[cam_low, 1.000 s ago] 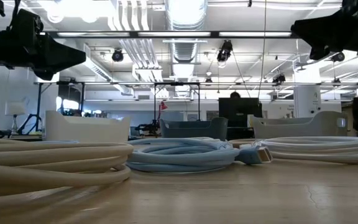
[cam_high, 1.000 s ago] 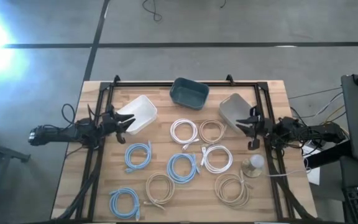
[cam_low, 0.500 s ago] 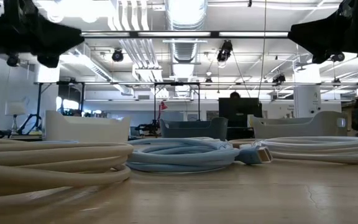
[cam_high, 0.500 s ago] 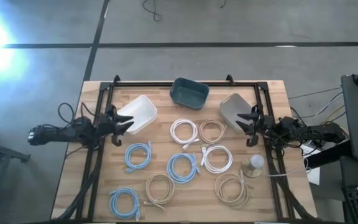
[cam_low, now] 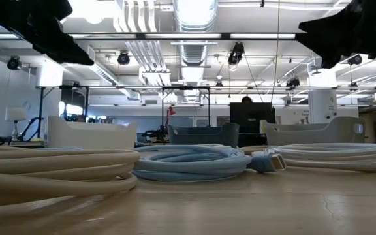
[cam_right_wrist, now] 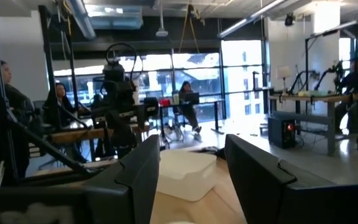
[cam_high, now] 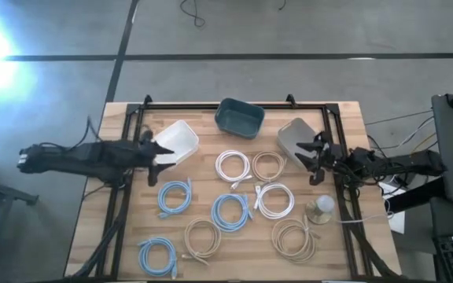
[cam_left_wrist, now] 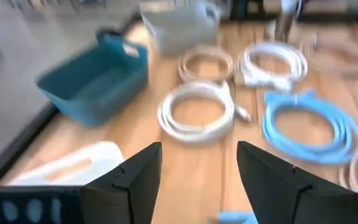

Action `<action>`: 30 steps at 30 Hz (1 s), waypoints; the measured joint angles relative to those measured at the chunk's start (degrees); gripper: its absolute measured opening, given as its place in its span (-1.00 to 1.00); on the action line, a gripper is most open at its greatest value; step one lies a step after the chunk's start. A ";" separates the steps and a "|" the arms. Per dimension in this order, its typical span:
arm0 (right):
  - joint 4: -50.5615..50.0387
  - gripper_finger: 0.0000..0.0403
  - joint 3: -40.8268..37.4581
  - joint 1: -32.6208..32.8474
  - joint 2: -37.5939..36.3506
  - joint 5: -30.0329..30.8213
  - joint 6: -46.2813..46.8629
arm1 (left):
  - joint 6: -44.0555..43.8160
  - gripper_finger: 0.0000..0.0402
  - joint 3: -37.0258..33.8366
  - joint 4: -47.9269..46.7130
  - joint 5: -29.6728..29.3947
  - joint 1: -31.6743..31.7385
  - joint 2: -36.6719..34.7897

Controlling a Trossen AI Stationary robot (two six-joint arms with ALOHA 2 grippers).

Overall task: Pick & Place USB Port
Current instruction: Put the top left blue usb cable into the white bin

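The left pincer (cam_high: pixel 162 155) hangs with fingers spread and nothing between them, its tips just beside the near corner of the white bin (cam_high: pixel 176 141) at the counter's (cam_high: pixel 93 228) left side. Ahead of it lie a white cable coil (cam_left_wrist: pixel 196 112), a beige coil (cam_left_wrist: pixel 206 62), a blue coil (cam_left_wrist: pixel 311 126) and, farther off, the teal bin (cam_left_wrist: pixel 92 78). Across the counter, the right pincer (cam_high: pixel 311 155) is likewise spread and empty, beside the grey bin (cam_high: pixel 296 135) and pointing inward toward the coils; its wrist view looks past its own dark fingers (cam_right_wrist: pixel 138 174) to the white bin and, in the room beyond, seated people at desks. Between the two arms the coiled USB cables rest on the wood untouched: white (cam_high: pixel 233 166), beige (cam_high: pixel 269 166), a second white one (cam_high: pixel 274 200), blue ones (cam_high: pixel 174 196) (cam_high: pixel 230 211) (cam_high: pixel 157 254) and beige ones (cam_high: pixel 202 238) (cam_high: pixel 293 239). A small pale lamp-like object (cam_high: pixel 320 207) stands near the right arm.
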 joint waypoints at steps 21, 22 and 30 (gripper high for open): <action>-6.26 -0.07 16.09 -1.99 26.71 -0.07 2.42 | -5.40 0.04 0.00 -0.16 10.06 -0.08 24.54; -9.45 -0.07 18.17 -2.29 28.23 -0.01 2.54 | -5.40 0.04 0.00 -0.03 10.10 -0.09 25.45; -22.26 -0.07 30.79 -4.47 42.11 1.10 3.91 | -6.71 0.00 0.00 -0.11 10.86 -0.09 32.60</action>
